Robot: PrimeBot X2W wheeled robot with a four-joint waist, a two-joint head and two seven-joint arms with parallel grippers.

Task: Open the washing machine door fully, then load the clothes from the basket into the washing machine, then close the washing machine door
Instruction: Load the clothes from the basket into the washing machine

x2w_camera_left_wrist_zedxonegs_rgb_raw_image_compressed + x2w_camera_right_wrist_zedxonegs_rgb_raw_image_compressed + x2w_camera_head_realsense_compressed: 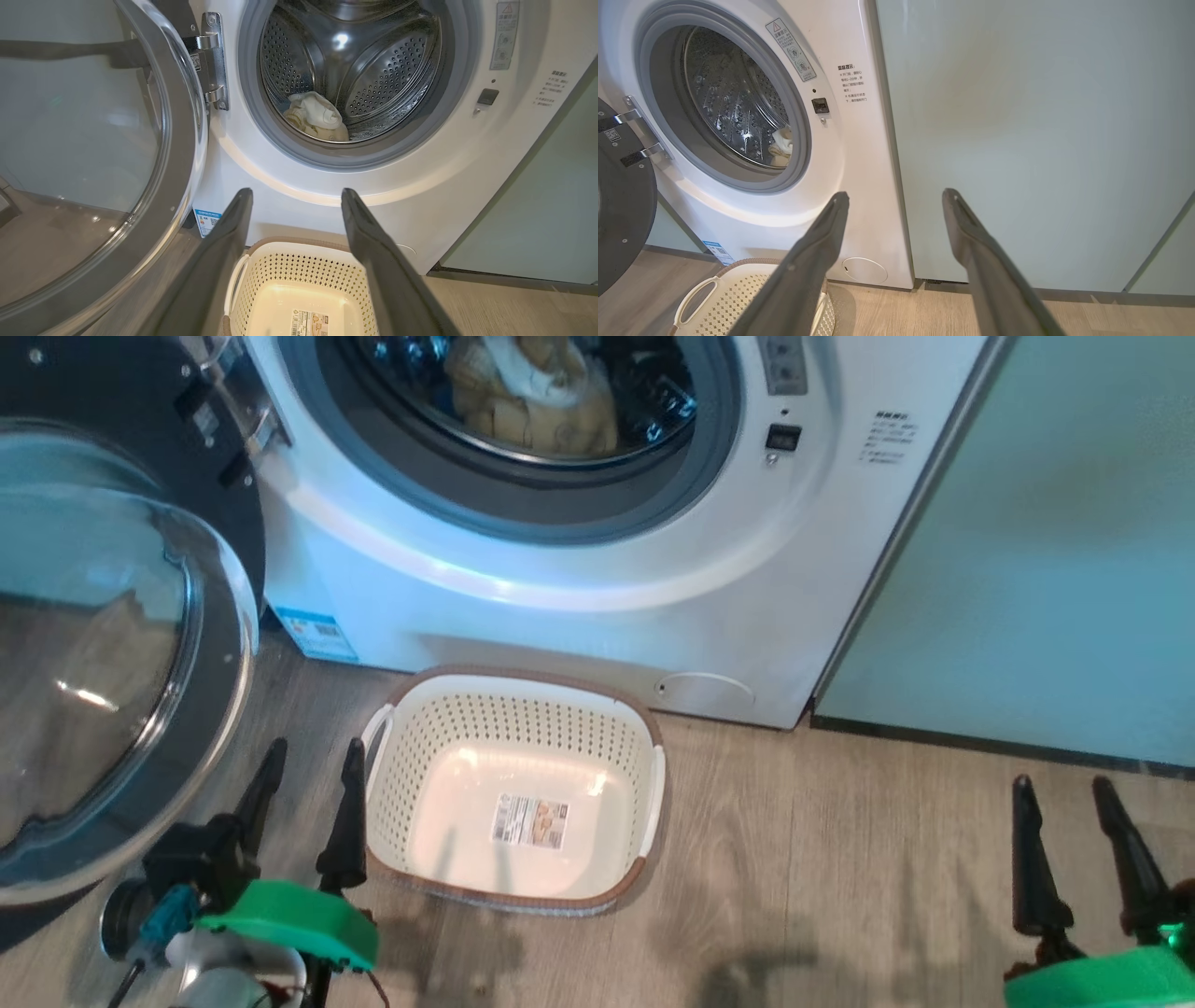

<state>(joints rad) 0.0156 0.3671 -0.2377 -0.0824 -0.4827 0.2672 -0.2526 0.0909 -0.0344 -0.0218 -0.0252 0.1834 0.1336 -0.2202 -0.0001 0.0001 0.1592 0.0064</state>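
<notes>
Appliance: big white front-loading washing machine [597,607], standing on a pale wood-look floor [840,877], right beside a pale green cabinet [1046,569] on its right.
Hatch: large round glossy black washing machine door [103,653] with a bulging clear glass bowl at its centre; swung wide open on a metal hinge [212,60] at the machine's left edge, hanging out over the floor.
Inside: perforated steel drum [383,60] behind a grey ring [250,93], mouth open to the front.
Laundry: soft pale yellow clothes [532,392] with a white piece on top, bunched in one heap at the bottom of the drum.
Container: small rectangular cream plastic basket [523,733] with perforated sides, brown rim and white side handles [376,735]; on the floor just before the machine, below the drum mouth; bare bottom showing a label sticker [530,821].
Front markings: blue energy label [316,633] low on the left, round service flap [705,689] low on the right, just behind the basket.
Robot's left: left tool [315,751], two long dark fingers [350,803] spread wide, nothing between them; just beside the basket's left handle, between basket and door.
Robot's right: right tool [1064,789], fingers likewise spread wide, gripping nothing; above bare floor well right of the basket, before the cabinet.
</notes>
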